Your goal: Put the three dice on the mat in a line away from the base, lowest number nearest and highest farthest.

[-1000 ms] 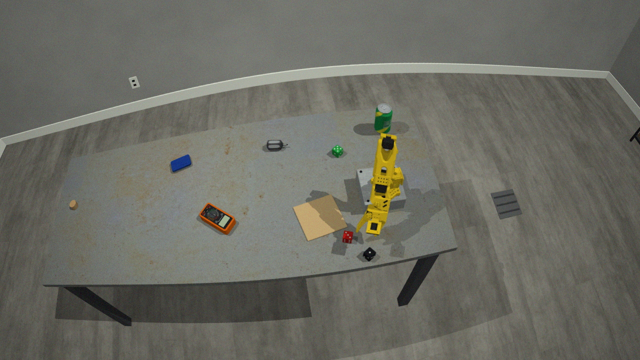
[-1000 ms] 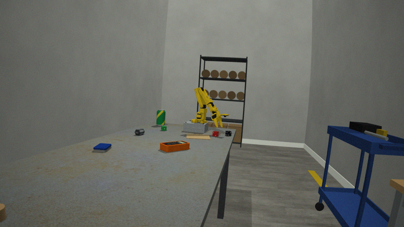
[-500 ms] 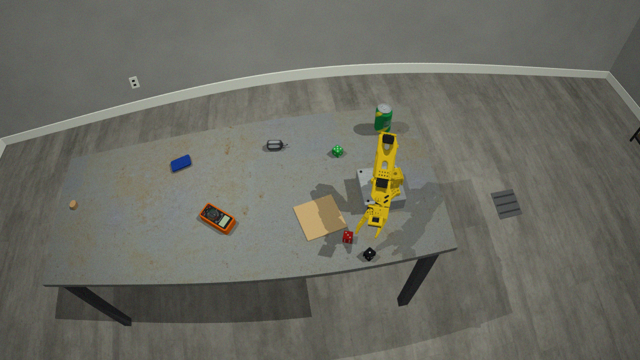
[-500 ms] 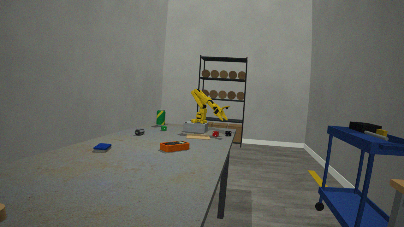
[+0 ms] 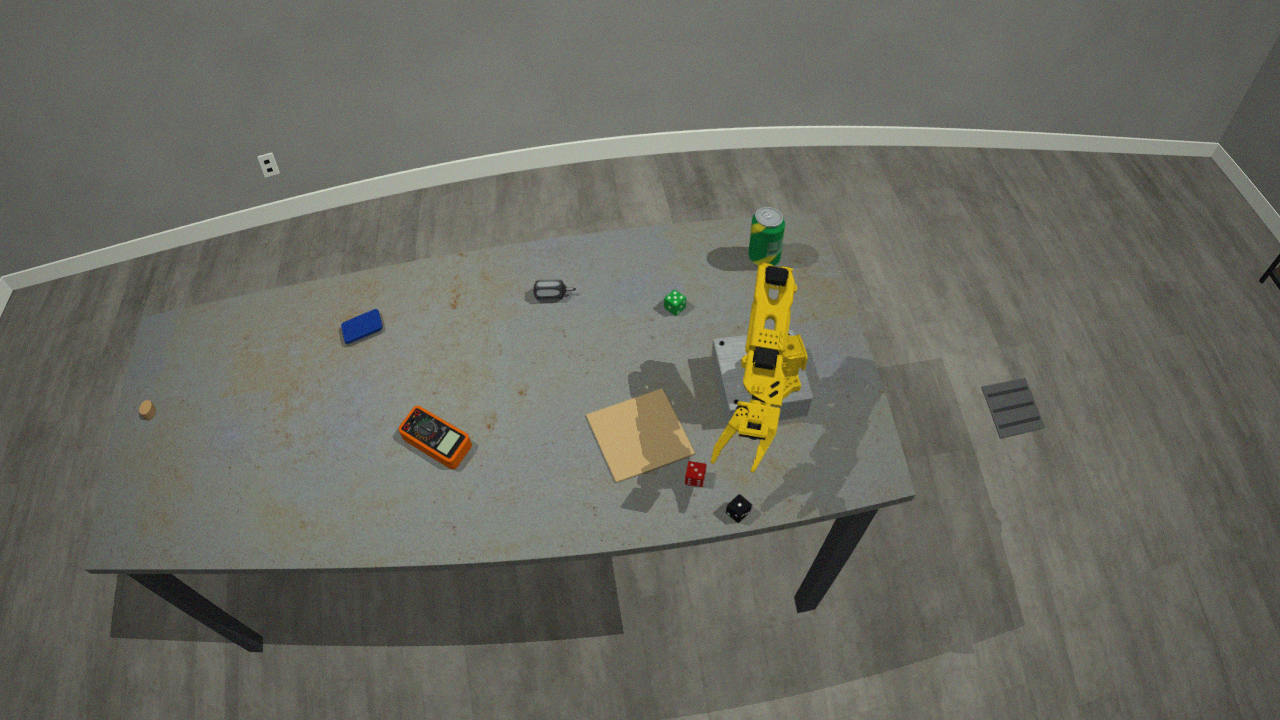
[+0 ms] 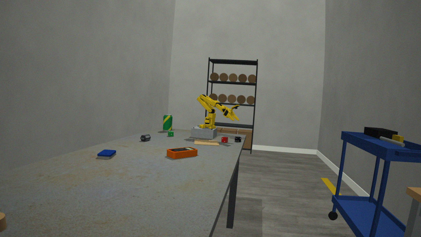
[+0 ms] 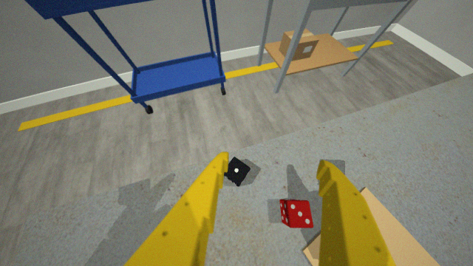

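Note:
The tan mat (image 5: pixel 617 434) (image 6: pixel 206 143) (image 7: pixel 395 236) lies in front of the arm's base with no die on it. The red die (image 5: pixel 695 474) (image 6: pixel 224 139) (image 7: pixel 298 214) sits flat just off the mat's corner, three pips up. The black die (image 5: pixel 738 508) (image 6: pixel 237 139) (image 7: pixel 237 171) sits flat near the table edge, one pip up. The green die (image 5: pixel 674 302) (image 6: pixel 170 134) sits on the table on the can's side of the base; its top looks like five. My gripper (image 5: pixel 735 463) (image 6: pixel 235 119) (image 7: pixel 273 159) is open and empty, raised above the table near the red and black dice.
The grey base block (image 5: pixel 729 358) (image 6: pixel 203 133) stands between the mat and the green can (image 5: pixel 766 237) (image 6: pixel 167 122). An orange multimeter (image 5: pixel 435 437) (image 6: pixel 182 152), a dark hexagonal object (image 5: pixel 549 290) (image 6: pixel 145 137) and a blue block (image 5: pixel 361 326) (image 6: pixel 106 153) lie farther off.

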Controlling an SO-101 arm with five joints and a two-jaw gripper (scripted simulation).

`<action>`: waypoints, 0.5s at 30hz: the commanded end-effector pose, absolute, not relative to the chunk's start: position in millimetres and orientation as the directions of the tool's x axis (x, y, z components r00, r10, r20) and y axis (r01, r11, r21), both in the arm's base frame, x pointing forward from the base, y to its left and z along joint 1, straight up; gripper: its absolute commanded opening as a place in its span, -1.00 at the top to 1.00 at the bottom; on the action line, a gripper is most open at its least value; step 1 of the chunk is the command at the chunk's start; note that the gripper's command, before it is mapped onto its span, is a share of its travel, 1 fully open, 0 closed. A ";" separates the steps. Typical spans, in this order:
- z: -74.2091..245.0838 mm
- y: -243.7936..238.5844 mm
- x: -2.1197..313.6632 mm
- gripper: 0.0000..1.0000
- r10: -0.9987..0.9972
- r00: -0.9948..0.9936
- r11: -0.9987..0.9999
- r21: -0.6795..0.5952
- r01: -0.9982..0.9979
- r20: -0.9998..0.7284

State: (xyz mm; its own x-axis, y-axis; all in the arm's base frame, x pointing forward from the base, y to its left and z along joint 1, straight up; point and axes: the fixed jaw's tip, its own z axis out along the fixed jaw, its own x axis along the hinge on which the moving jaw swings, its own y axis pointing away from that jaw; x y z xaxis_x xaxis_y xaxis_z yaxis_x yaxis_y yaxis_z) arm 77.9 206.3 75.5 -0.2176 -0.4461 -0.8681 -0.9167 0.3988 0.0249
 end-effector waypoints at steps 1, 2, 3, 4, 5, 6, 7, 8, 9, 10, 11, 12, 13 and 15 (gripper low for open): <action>72.1 204.0 76.3 0.30 -0.457 -0.229 0.400 0.031 -0.916 -0.859; 72.2 203.9 76.8 0.30 -0.457 -0.231 0.402 0.031 -0.915 -0.859; 72.3 203.8 77.5 0.30 -0.457 -0.232 0.405 0.031 -0.914 -0.859; 72.4 203.5 78.5 0.30 -0.457 -0.234 0.409 0.031 -0.912 -0.858; 72.6 203.3 79.7 0.30 -0.457 -0.237 0.414 0.030 -0.910 -0.857; 72.8 202.9 81.1 0.30 -0.457 -0.240 0.420 0.030 -0.907 -0.856; 73.0 202.5 82.8 0.30 -0.457 -0.244 0.427 0.030 -0.904 -0.855; 73.3 202.0 84.8 0.30 -0.457 -0.248 0.435 0.029 -0.900 -0.854; 73.6 201.4 87.1 0.30 -0.456 -0.253 0.444 0.028 -0.895 -0.853; 73.9 200.6 89.7 0.30 -0.456 -0.259 0.455 0.027 -0.890 -0.851; 74.3 199.8 92.6 0.30 -0.455 -0.266 0.467 0.027 -0.884 -0.850; 74.3 199.8 92.6 0.30 -0.455 -0.266 0.467 0.027 -0.884 -0.850; 74.3 199.8 92.6 0.30 -0.455 -0.266 0.467 0.027 -0.884 -0.850; 75.2 197.6 99.5 0.30 -0.454 -0.282 0.494 0.025 -0.869 -0.845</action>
State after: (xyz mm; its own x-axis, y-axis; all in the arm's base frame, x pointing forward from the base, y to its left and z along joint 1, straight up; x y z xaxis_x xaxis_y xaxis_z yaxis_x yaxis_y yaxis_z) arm 91.5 200.3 75.3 -0.2571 -0.4501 -0.8552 -0.8874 0.4603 0.0245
